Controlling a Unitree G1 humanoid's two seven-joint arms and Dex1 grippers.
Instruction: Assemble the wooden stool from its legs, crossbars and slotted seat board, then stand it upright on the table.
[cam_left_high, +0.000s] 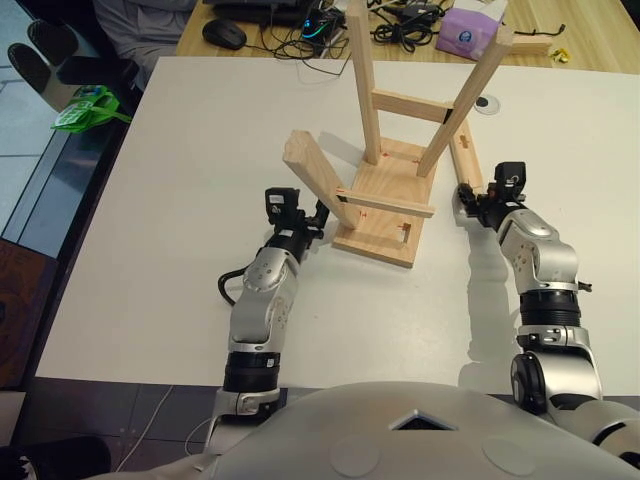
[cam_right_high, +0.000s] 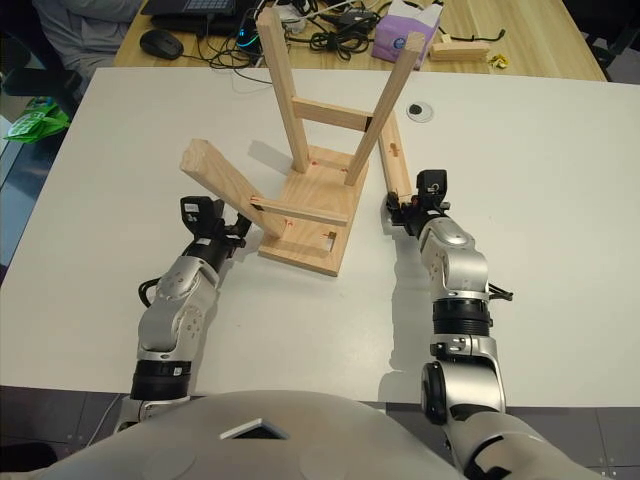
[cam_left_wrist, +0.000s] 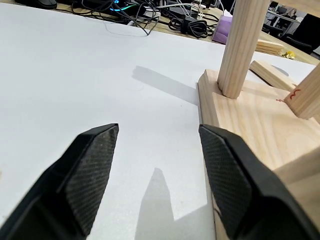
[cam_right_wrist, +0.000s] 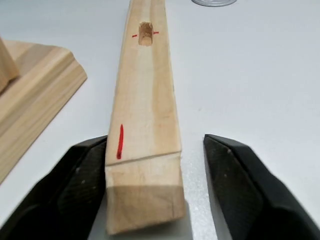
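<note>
Wooden loose leg (cam_right_wrist: 145, 90) — between spread right end effector (cam_right_wrist: 155, 142) | left end effector (cam_left_wrist: 157, 129) spread beside seat board (cam_left_wrist: 250, 115)

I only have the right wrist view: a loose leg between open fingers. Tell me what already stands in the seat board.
Observer: The far left leg and far right leg stand upright in the seat board, joined by a crossbar.
Operator: Report anything else on that board.
Observer: A third leg sits at the near left corner, tilted away to the left, with a second crossbar sticking out of it toward the right.
Operator: Give me the other arm.
Observer: The left gripper is open and holds nothing, low over the table beside the board's left edge.
</note>
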